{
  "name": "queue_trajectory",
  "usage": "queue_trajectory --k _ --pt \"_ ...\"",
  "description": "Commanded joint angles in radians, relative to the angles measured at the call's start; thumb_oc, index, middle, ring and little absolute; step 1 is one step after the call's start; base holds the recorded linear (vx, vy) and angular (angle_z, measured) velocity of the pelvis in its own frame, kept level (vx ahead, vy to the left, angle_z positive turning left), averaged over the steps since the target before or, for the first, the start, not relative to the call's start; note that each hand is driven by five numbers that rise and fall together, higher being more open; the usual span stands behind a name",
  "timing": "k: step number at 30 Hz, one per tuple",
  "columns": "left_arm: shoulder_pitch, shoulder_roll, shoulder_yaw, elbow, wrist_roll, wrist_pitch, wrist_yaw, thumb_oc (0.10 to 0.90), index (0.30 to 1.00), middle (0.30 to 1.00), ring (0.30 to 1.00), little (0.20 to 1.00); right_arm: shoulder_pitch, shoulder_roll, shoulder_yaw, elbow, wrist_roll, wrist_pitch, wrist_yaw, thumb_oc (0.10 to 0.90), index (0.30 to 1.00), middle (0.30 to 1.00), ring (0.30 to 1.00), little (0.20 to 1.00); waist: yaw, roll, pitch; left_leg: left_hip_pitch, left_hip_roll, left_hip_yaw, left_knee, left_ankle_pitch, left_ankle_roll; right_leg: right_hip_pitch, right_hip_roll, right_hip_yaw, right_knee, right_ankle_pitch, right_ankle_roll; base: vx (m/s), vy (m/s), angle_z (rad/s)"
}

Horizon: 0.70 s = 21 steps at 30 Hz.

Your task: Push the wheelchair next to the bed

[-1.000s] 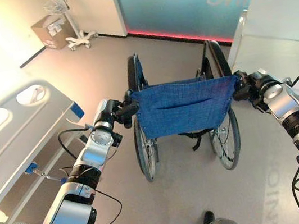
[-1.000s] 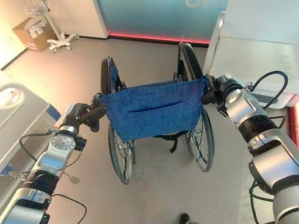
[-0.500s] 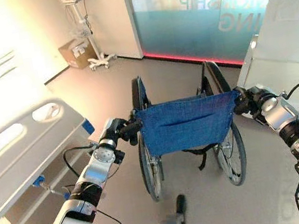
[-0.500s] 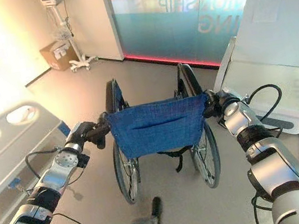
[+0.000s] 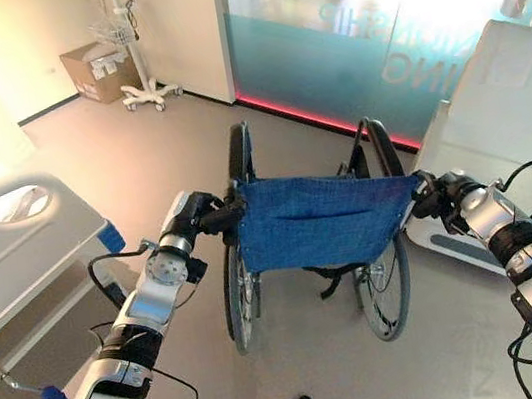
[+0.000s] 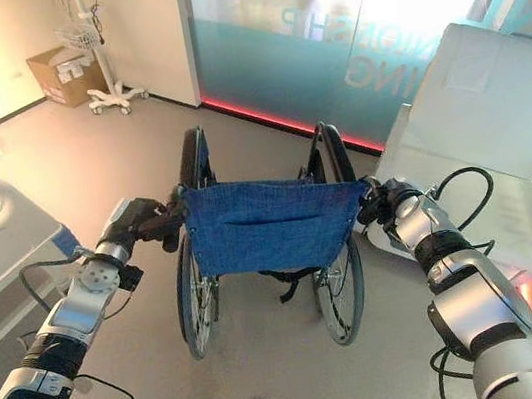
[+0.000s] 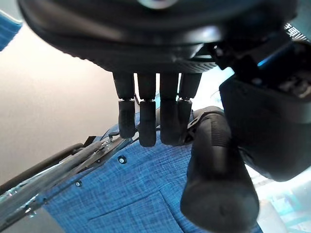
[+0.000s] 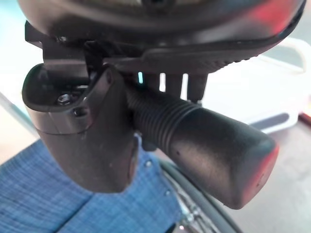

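wheelchair [image 5: 315,222]: seen from behind in the middle of the floor, blue fabric back facing the camera, big wheels to either side

left hand [image 5: 200,215]: against the left grip [image 7: 218,179], but the fingers aren't wrapped round it; in the wrist view the fingers [image 7: 146,121] point down beside the black rubber grip, with the blue fabric right behind them

right hand [image 6: 380,204]: closed on the right grip [image 8: 204,145]; the ribbed black handle is clamped between thumb [image 8: 87,131] and fingers, though the fingers are mostly hidden behind the handle, so how tight it's held can't really be told

bed [image 5: 11,250]: off to the robot's left, grey end panel with an oval cutout, near the left arm but clearly apart from the wheelchair

white chair [image 6: 480,145]: a pale reclined seat, or so it looks, found just beside the wheelchair's right wheel

box [image 5: 94,70]: cardboard, parked against the far wall, next to a white stand [image 5: 142,87] on castors

glass wall [image 6: 318,19]: frosted, set behind the wheelchair, with a red strip glowing along its base
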Motion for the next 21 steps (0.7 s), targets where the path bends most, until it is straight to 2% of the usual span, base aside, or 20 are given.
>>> queue_trajectory --k 1,2,5,8,10,11,13,14,16,17,18,20,21 --pt "0.035 0.057 -0.024 0.074 0.032 0.016 0.02 0.4 0.3 0.3 0.3 0.3 -0.042 0.002 0.098 -0.068 -0.063 -0.145 0.033 0.4 0.3 0.3 0.3 0.3 -0.004 0.022 0.058 -0.063 0.018 -0.014 0.085 -0.088 -0.093 -0.121 -0.074 0.073 -0.328 0.315 0.011 0.2 -0.225 0.0" --pt "0.008 0.071 -0.027 0.083 0.018 0.008 0.01 0.4 0.3 0.3 0.3 0.3 -0.058 -0.008 0.111 -0.075 -0.055 -0.135 0.028 0.4 0.3 0.3 0.3 0.3 -0.031 0.012 0.072 -0.052 0.005 -0.053 0.093 -0.118 -0.099 -0.186 -0.094 0.12 -0.418 0.376 0.028 0.21 -0.248 0.01" --pt "-0.018 0.078 -0.03 0.088 0.019 0.004 -0.005 0.4 0.3 0.3 0.3 0.3 -0.077 -0.021 0.126 -0.1 -0.04 -0.105 0.03 0.4 0.3 0.3 0.3 0.3 -0.059 -0.013 0.086 -0.031 -0.008 -0.104 0.099 -0.166 -0.109 -0.232 -0.121 0.173 -0.554 0.473 0.064 0.27 -0.249 0.76" --pt "-0.003 0.062 -0.023 0.087 0.04 0.016 -0.006 0.4 0.3 0.3 0.3 0.3 -0.078 -0.03 0.14 -0.165 -0.037 -0.055 0.057 0.4 0.3 0.3 0.3 0.3 -0.067 -0.031 0.081 -0.018 0.004 -0.13 0.109 -0.196 -0.121 -0.224 -0.129 0.18 -0.6 0.49 0.076 0.34 -0.279 0.94" --pt "0.009 0.052 -0.016 0.085 0.051 0.019 -0.01 0.4 0.3 0.3 0.3 0.3 -0.07 -0.035 0.147 -0.204 -0.038 -0.027 0.066 0.4 0.3 0.3 0.3 0.3 -0.075 -0.035 0.078 -0.005 0.015 -0.148 0.109 -0.206 -0.124 -0.222 -0.133 0.208 -0.592 0.495 0.079 0.41 -0.355 0.55" --pt "0.009 0.048 -0.018 0.082 0.062 0.009 -0.026 0.4 0.3 0.3 0.3 0.3 -0.062 -0.05 0.145 -0.235 -0.043 -0.004 0.069 0.4 0.3 0.3 0.3 0.3 -0.09 -0.033 0.076 -0.003 0.029 -0.189 0.103 -0.208 -0.129 -0.228 -0.121 0.274 -0.565 0.48 0.078 0.37 -0.364 0.62" --pt "0.004 0.046 -0.027 0.082 0.069 0.002 -0.037 0.4 0.3 0.3 0.3 0.3 -0.054 -0.066 0.145 -0.252 -0.033 0.008 0.057 0.4 0.3 0.3 0.3 0.3 -0.102 -0.024 0.076 -0.004 0.044 -0.224 0.099 -0.204 -0.132 -0.237 -0.09 0.309 -0.517 0.428 0.076 0.33 -0.382 0.84" --pt "0.007 0.047 -0.02 0.078 0.055 0.013 -0.029 0.4 0.3 0.3 0.3 0.3 -0.047 -0.068 0.132 -0.28 -0.045 0.015 0.066 0.4 0.3 0.3 0.3 0.3 -0.1 -0.027 0.077 -0.013 0.075 -0.236 0.114 -0.2 -0.147 -0.225 -0.088 0.284 -0.479 0.371 0.083 0.27 -0.418 0.9" --pt "0.019 0.036 -0.008 0.071 0.032 0.029 -0.013 0.4 0.3 0.3 0.3 0.3 -0.049 -0.075 0.139 -0.311 -0.055 0.022 0.092 0.4 0.3 0.3 0.3 0.3 -0.103 -0.028 0.082 0.003 0.126 -0.216 0.101 -0.178 -0.17 -0.221 -0.086 0.229 -0.449 0.336 0.075 0.25 -0.352 0.87" --pt "0.021 0.034 -0.006 0.069 0.032 0.032 -0.012 0.4 0.3 0.3 0.3 0.3 -0.049 -0.077 0.14 -0.315 -0.06 0.02 0.097 0.4 0.3 0.3 0.3 0.3 -0.104 -0.026 0.084 0.009 0.133 -0.214 0.095 -0.175 -0.173 -0.219 -0.085 0.223 -0.445 0.333 0.073 0.21 -0.231 0.63" --pt "0.023 0.017 -0.008 0.064 0.028 0.042 -0.003 0.4 0.3 0.3 0.3 0.3 -0.053 -0.085 0.141 -0.314 -0.065 0.014 0.1 0.4 0.3 0.3 0.3 0.3 -0.116 -0.025 0.083 0.03 0.176 -0.17 0.071 -0.148 -0.189 -0.217 -0.082 0.177 -0.432 0.318 0.058 0.21 -0.215 0.57" --pt "0.008 0.002 -0.026 0.062 0.028 0.05 -0.017 0.4 0.3 0.3 0.3 0.3 -0.043 -0.115 0.129 -0.316 -0.069 0.011 0.111 0.4 0.3 0.3 0.3 0.3 -0.144 -0.011 0.084 0.04 0.233 -0.101 0.04 -0.09 -0.205 -0.197 -0.064 0.126 -0.416 0.285 0.026 0.24 -0.255 0.72" --pt "0.004 0.0 -0.029 0.061 0.028 0.054 -0.017 0.4 0.3 0.3 0.3 0.3 -0.039 -0.119 0.126 -0.317 -0.07 0.008 0.112 0.4 0.3 0.3 0.3 0.3 -0.148 -0.009 0.086 0.04 0.24 -0.093 0.038 -0.081 -0.208 -0.192 -0.061 0.117 -0.414 0.28 0.022 0.21 -0.262 0.88"
